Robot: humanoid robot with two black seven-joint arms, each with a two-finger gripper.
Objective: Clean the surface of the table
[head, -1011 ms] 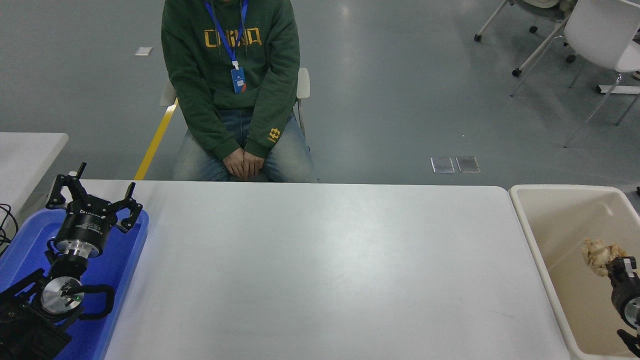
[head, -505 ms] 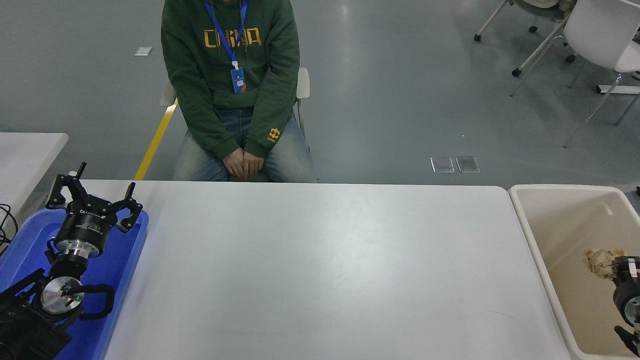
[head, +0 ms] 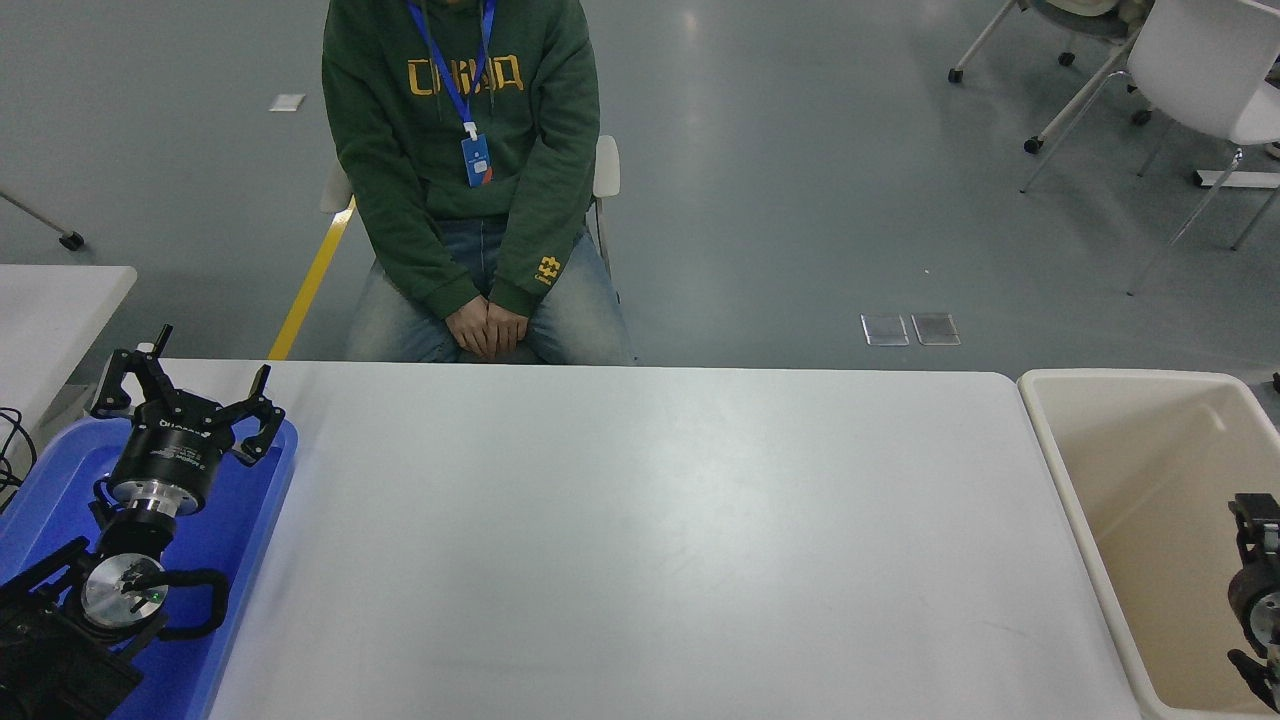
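Observation:
The table surface (head: 640, 520) is a wide white-grey tabletop with rounded corners, and nothing lies on it. My right gripper (head: 1258, 518) comes in at the right edge, inside a beige bin (head: 1120, 382) that stands beside the table's right end. Only part of it shows and the picture's edge cuts it off. No crumpled paper shows in the bin or at the gripper. My left gripper (head: 192, 388) is parked open and empty over a blue tray (head: 262, 500) at the lower left.
A person in a green hoodie (head: 465, 180) sits at the far side with hands (head: 487, 330) folded in the lap, off the table. A small white table corner (head: 60, 300) is at the left. White chairs (head: 1190, 70) stand at the back right.
My right gripper has hardly moved. The crumpled beige paper seen at its tips before no longer shows. The left arm has not moved.

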